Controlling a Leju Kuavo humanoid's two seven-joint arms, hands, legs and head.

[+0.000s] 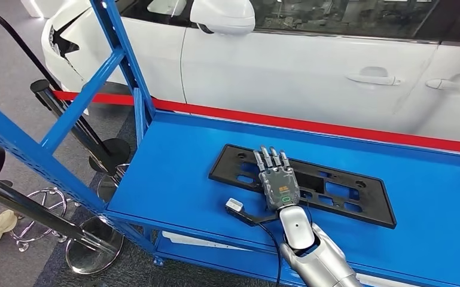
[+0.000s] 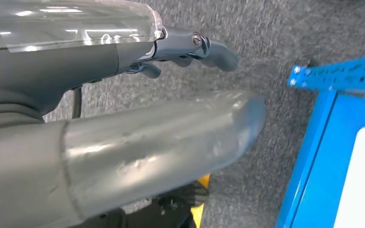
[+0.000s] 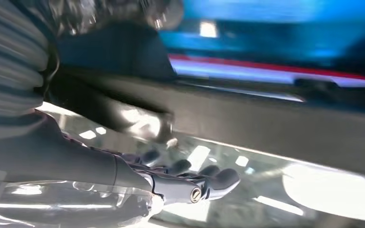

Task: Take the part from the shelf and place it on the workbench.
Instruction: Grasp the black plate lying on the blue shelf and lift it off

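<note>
Our right hand (image 1: 279,182) lies at lower centre, fingers straight and slightly apart, holding the black part (image 1: 341,197). That part is held above the blue workbench (image 1: 179,179) (white car (image 1: 311,66) behind). Our left hand's (image 2: 123,71) fingers are open.

A car workshop or showroom floor — a white car (image 1: 311,66) with door handles and a wing mirror stands behind a red barrier strip (image 1: 311,124), beside blue steel shelving (image 1: 101,72) and a blue workbench (image 1: 179,173) on grey carpet (image 1: 12,78).

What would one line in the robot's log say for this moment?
part: black plastic panel held above blue workbench | right hand gripping panel, fingers extended | left hand hanging over floor, empty
</note>
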